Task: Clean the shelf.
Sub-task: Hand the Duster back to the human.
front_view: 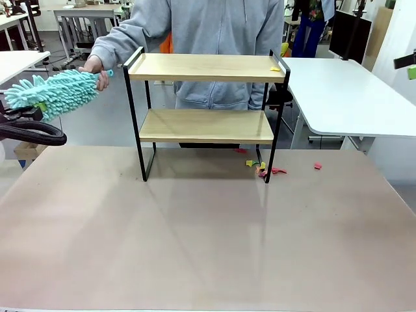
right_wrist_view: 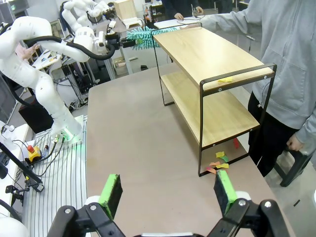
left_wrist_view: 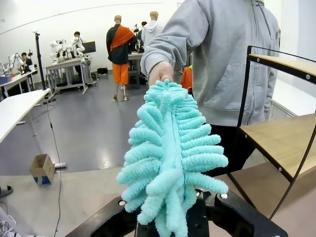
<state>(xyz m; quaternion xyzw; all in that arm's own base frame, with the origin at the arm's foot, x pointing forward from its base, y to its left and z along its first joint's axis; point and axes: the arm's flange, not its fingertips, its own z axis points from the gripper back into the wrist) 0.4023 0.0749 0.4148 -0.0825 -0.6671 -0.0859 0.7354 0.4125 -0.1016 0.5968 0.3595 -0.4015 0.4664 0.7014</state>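
Across the front view, the shelf stands mid-surface, toward the person's side. A yellow scrap lies on the top board's right end; more scraps sit on the surface by the right legs, one red bit farther right. At far left the person's hand grips the handle end of a teal duster, whose other end meets the left end effector. Left wrist view: duster runs from the pressed-together left end effector, pinching its fluffy tip, up to the hand; shelf stands beside, to the right, apart from the duster. Looks like a handover underway. Right wrist view: right end effector spread, green pads bare, hanging over the surface near the shelf; scrap on top board, scraps at the foot. Judgement: shelf mostly cleared; top-board scrap not yet swept, surface litter remains.
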